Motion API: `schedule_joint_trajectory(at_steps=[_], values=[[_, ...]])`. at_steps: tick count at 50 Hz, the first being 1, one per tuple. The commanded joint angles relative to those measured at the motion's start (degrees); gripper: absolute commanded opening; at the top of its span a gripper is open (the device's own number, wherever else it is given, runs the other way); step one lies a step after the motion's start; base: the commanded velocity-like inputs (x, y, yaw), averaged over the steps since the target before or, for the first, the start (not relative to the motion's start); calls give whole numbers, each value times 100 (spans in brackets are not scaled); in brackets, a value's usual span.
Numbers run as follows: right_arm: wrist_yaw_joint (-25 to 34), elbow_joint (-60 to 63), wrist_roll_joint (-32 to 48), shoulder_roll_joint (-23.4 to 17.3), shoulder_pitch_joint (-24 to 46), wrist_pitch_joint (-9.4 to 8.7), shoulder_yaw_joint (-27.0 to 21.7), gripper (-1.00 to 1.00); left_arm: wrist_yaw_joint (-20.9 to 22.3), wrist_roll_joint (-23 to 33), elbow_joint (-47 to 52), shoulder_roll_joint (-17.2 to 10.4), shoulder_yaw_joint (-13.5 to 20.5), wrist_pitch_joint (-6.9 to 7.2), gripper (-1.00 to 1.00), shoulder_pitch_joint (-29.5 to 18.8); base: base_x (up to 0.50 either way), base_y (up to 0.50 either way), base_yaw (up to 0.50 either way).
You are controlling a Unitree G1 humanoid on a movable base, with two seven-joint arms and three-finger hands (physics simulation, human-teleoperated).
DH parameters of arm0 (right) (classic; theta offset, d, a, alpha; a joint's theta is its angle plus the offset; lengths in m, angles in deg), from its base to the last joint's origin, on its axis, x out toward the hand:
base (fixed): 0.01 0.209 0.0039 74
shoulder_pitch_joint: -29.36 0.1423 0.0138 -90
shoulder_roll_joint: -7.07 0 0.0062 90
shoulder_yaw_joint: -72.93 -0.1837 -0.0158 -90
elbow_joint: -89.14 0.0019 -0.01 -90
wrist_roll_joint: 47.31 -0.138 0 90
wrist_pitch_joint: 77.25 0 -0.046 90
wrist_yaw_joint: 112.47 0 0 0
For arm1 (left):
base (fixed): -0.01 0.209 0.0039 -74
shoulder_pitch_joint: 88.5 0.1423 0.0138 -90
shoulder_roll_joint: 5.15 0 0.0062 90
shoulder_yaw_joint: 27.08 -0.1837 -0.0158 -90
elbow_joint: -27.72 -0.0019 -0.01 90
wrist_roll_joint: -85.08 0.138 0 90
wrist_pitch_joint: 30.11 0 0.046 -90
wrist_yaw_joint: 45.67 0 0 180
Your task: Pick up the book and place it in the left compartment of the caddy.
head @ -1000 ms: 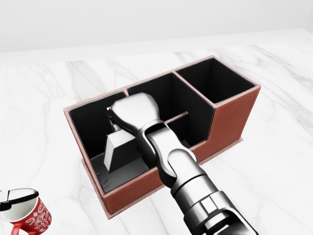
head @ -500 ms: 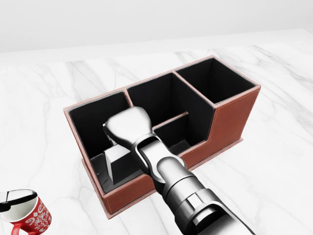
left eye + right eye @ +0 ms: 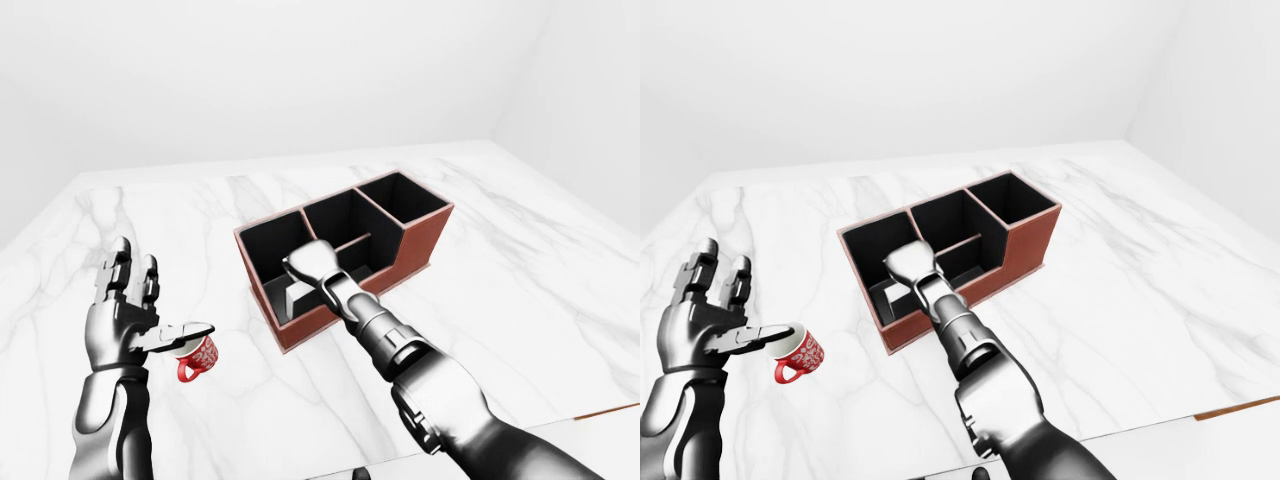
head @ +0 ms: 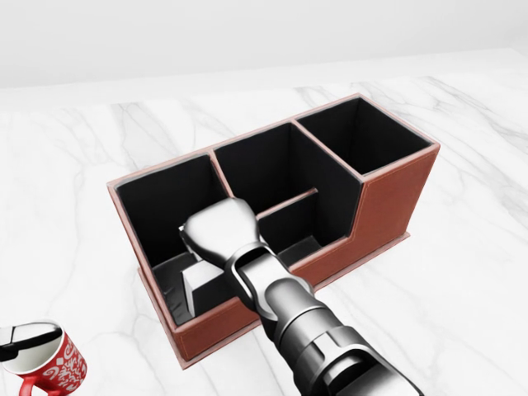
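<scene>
The right hand (image 4: 221,233) reaches down over the low near wall of the caddy (image 4: 394,194), at the bottom of its left compartment in the head view. The back of the hand covers its fingers, so I cannot tell whether they grip anything or have let go. Just under and left of the hand, the book (image 4: 196,285), a pale grey block, sits inside that left compartment, leaning rather than lying flat, with one edge on the dark floor. I'd judge the arm comes in low from the near side because that wall is the shortest way in.

The middle compartment and the right one look empty, only black lining showing; a thin divider crosses the middle one.

Off to the left, well apart from the caddy, the left hand (image 3: 125,312) hangs above the white marble tabletop (image 3: 520,270) with its fingers spread open, holding nothing. A red mug (image 3: 799,354) stands on the tabletop just beside its fingertips, apparently kept clear of the work.
</scene>
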Motion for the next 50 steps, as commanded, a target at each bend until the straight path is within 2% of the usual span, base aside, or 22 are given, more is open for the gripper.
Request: schedule_joint_trajectory(at_steps=[1,11,12,13,14,15,16,30,34,38,41,44,50], values=[[-284,-242,-22,-38,34,0,23,-100,22,8,-85,-2,-4,0,100,2,0,0,0],[-190,-283,-91,-93,17,0,-17,-100,2,32,-161,-22,-32,0,100,-30,0,0,0],[-158,-237,-121,-102,12,0,-28,-66,-7,38,-160,-22,-38,0,100,-34,0,0,0],[-153,-222,-127,-108,5,0,-26,-44,-10,43,-164,-22,-42,0,100,-36,0,0,0],[-149,-201,-132,-116,-1,0,-20,-33,-12,47,-170,-22,-47,0,100,-38,0,0,0],[-139,-169,-142,-124,-14,0,-18,14,-14,51,-163,-22,-53,0,100,-35,0,0,0],[-108,-108,-160,-136,-38,0,-19,100,-18,56,-138,-17,-63,0,100,-27,0,0,0],[125,359,-282,-153,-206,0,28,100,-19,91,-101,6,-80,0,100,-5,0,0,0],[462,919,-381,-148,-421,0,23,100,-11,104,-120,13,-84,0,100,-7,0,0,0],[1399,2583,-578,-129,-1158,0,55,100,-16,115,-167,12,-107,0,100,-22,0,0,0],[2425,4257,-843,-95,-1897,0,102,100,-19,125,-184,9,-132,0,100,-33,0,0,0],[3226,5433,-1121,-92,-2363,0,133,100,-20,120,-179,8,-134,0,100,-28,0,0,0],[4362,7158,-1599,-181,-2862,0,140,100,-43,151,-173,12,-179,0,100,-48,0,0,0]])
